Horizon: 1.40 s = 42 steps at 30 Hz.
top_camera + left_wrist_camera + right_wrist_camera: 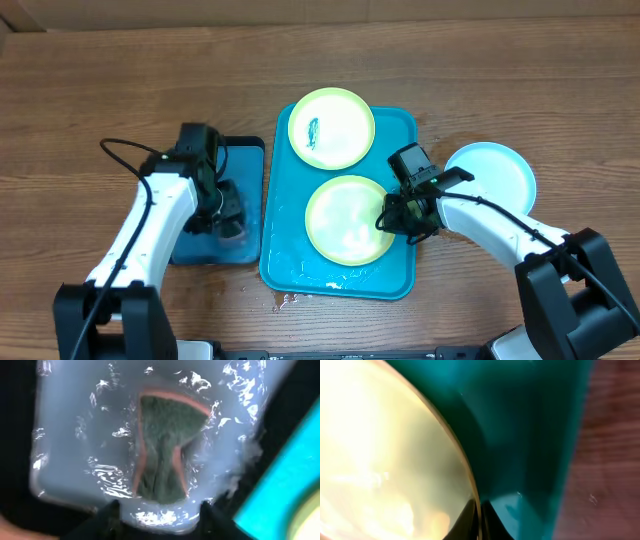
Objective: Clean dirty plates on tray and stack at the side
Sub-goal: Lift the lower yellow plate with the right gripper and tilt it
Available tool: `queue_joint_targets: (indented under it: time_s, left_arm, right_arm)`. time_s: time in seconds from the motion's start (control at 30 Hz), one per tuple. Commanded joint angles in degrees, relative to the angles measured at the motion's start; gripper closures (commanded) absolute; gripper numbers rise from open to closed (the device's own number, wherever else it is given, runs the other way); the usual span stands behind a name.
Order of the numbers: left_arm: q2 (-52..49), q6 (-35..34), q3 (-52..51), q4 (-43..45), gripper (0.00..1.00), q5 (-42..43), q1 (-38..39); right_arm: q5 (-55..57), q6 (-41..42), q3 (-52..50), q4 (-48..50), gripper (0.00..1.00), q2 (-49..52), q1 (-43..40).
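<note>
The turquoise tray (400, 125) holds two yellow-green plates. The far one (332, 128) has a dark teal smear. The near one (345, 220) looks clean and wet. My right gripper (392, 215) is shut on the near plate's right rim; the right wrist view shows the rim (470, 485) pinched between the fingers (479, 517) over the tray (530, 435). A light blue plate (495, 175) lies on the table right of the tray. My left gripper (228, 215) is open and empty, just above a sponge (165, 445).
A smaller dark-rimmed blue tray (245, 160) stands left of the turquoise one and holds water (75, 435) with the green, pink-edged sponge in it. The turquoise tray's edge (285, 490) is close on its right. Water is spilled at the tray's front edge (290, 295).
</note>
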<state>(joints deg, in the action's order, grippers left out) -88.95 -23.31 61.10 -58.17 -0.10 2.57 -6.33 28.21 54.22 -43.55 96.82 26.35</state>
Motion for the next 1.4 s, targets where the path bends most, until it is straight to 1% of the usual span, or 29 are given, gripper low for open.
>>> queue_joint_targets:
  time_s: [0.0,0.13,0.17,0.23,0.3,0.33,0.47,0.57,0.63,0.73,0.83,0.97,1.17,1.27,1.37]
  left_arm:
    - [6.12,0.83,8.79,-4.07,0.4,1.07,-0.94]
    - [10.34,0.83,16.68,-9.44,0.23,1.14,-1.88]
    - [11.32,0.85,18.73,-10.69,0.2,1.14,-2.21]
    - [13.2,0.87,22.29,-12.76,0.15,1.14,-2.69]
    - [15.06,1.01,25.46,-14.47,0.13,1.09,-3.26]
    - [16.85,1.09,28.35,-15.69,0.1,1.16,-3.56]
    - [20.28,1.07,33.22,-17.75,0.07,1.22,-3.56]
    - [22.93,1.07,35.43,-18.8,0.05,1.27,-3.56]
    - [24.48,1.07,35.89,-19.1,0.0,1.22,-3.56]
    - [26.71,1.09,35.87,-19.21,0.0,1.16,-3.56]
    - [27.82,1.09,35.87,-19.85,0.0,1.01,-3.56]
    - [27.89,1.09,35.85,-21.03,0.0,1.01,-3.56]
    - [27.45,1.07,35.76,-21.31,0.0,1.01,-3.56]
    - [27.17,1.07,35.76,-21.31,0.0,1.01,-3.56]
    - [26.77,1.07,35.76,-21.31,0.0,1.01,-3.56]
  right_arm:
    - [5.11,-1.25,6.45,-4.22,0.96,-1.68,0.79]
    - [9.68,-5.4,15.72,-9.9,0.96,-3.23,4.13]
    - [11.04,-6.49,18.67,-11.17,0.96,-3.23,5.49]
    - [13.31,-8.37,23.69,-12.04,0.96,-3.23,8.35]
    - [15.52,-8.79,26.82,-11.1,0.96,-3.23,10.99]
    - [18.25,-8.81,28.5,-7.93,0.96,-3.23,13.94]
    - [21.16,-10.36,28.68,2.43,0.96,-2.16,20.44]
    - [23.54,-10.51,28.68,9.11,0.96,0.9,24.7]
    - [25.81,-10.49,28.68,12.11,0.96,3.28,26.91]
    - [32.94,-10.51,28.68,16.06,0.96,6.51,30.05]
    - [40.74,-10.67,28.7,17.97,0.96,6.82,32.79]
    - [48.54,-15.78,28.79,20.41,0.96,6.71,36.59]
    - [66.93,-21.29,28.79,20.81,0.96,6.71,43.34]
    - [74.64,-21.27,28.79,20.85,0.96,6.71,45.79]
    - [77.4,-21.29,28.79,20.76,0.96,6.71,46.86]
